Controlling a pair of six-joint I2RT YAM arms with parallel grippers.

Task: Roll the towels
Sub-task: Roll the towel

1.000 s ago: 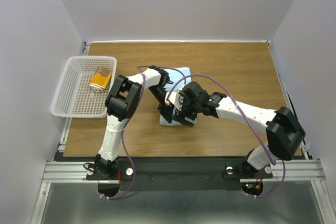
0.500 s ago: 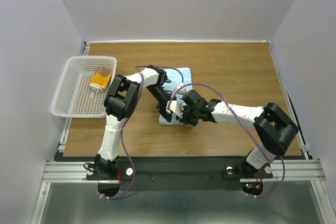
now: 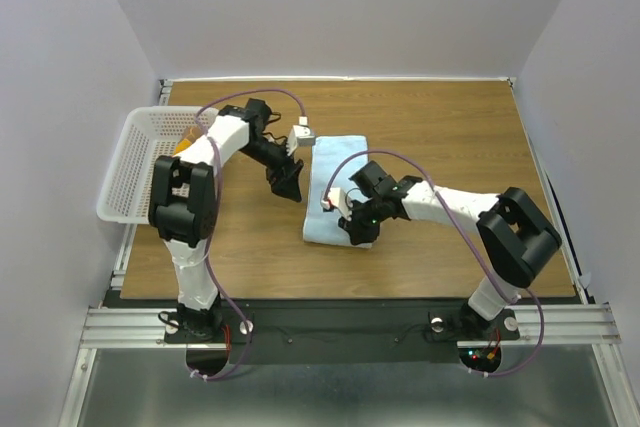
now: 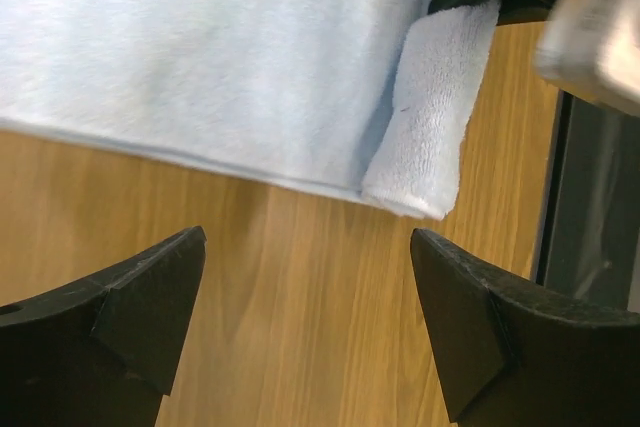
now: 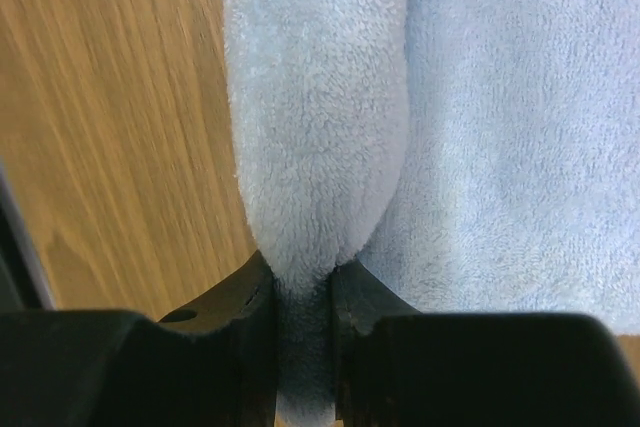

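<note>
The light blue towel (image 3: 337,172) lies flat on the wooden table, its near end folded over into a thick fold (image 5: 320,127). My right gripper (image 3: 352,224) is shut on that fold (image 4: 432,127), the cloth pinched between its fingers (image 5: 305,292). My left gripper (image 3: 288,183) hangs open just left of the towel, over bare wood, with nothing between its fingers (image 4: 305,317). The mustard-yellow towel (image 3: 183,146) lies rolled in the basket, mostly hidden behind my left arm.
The white perforated basket (image 3: 140,187) stands at the table's left edge. A small white box (image 3: 303,132) on the left arm's cable hangs near the towel's far left corner. Grey walls close in the back and both sides.
My left gripper has opened, let go of the blue towel and swung back and left off it. My right gripper has shut on the folded near end.
</note>
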